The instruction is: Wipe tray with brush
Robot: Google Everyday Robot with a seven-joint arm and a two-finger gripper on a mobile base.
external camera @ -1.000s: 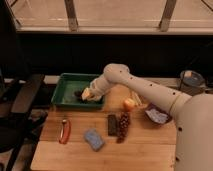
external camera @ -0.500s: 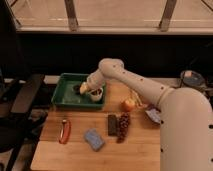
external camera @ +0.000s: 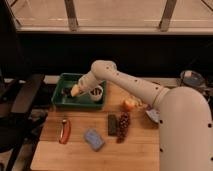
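Gripper [external camera: 70, 92] is above the green tray [external camera: 61, 101], jaws closed. A dark brush [external camera: 65, 92] shows at its tip, near the tray's left side; whether it is gripped is unclear. A white cup [external camera: 96, 92] sits in the tray's right end.

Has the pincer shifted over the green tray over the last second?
Yes. The pincer has swept leftward across the green rectangular plastic tray, away from its right wall toward the left side, staying shut.

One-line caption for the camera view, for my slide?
Shut gripper holds the brush over the green tray.
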